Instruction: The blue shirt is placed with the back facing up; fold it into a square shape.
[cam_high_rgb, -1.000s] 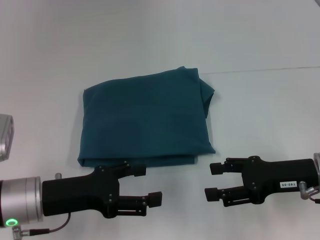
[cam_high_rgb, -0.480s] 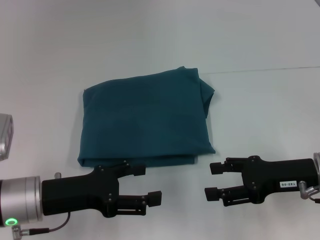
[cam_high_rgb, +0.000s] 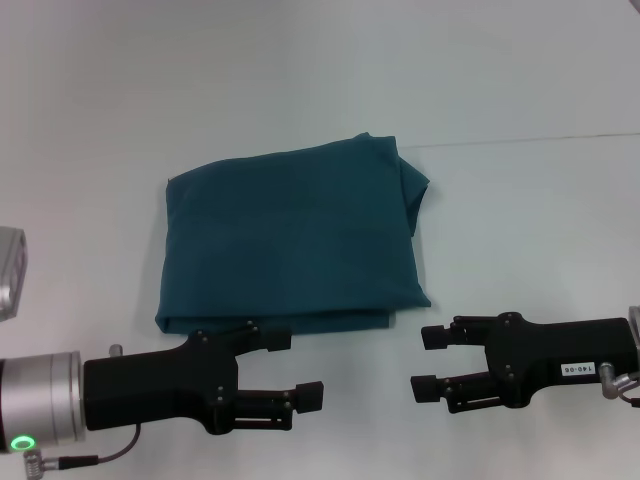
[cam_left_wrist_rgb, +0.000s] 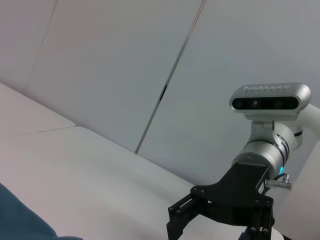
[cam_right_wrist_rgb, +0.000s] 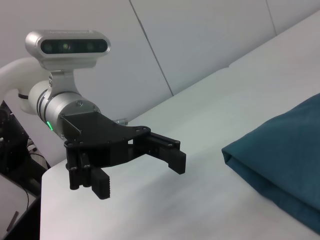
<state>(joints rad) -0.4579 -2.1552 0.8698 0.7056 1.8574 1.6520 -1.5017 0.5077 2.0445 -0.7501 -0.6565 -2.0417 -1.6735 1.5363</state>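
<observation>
Apparently done: the blue shirt (cam_high_rgb: 290, 240) lies folded in a rough square mid-table, my left gripper (cam_high_rgb: 297, 368) and right gripper (cam_high_rgb: 424, 361) both released and empty just beside its near edge.

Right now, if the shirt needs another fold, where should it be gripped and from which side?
Probably the near edge of the blue shirt, approached from the robot's side. That stacked hem lies closest to the open left gripper and open right gripper, and both point at each other just short of it.
</observation>
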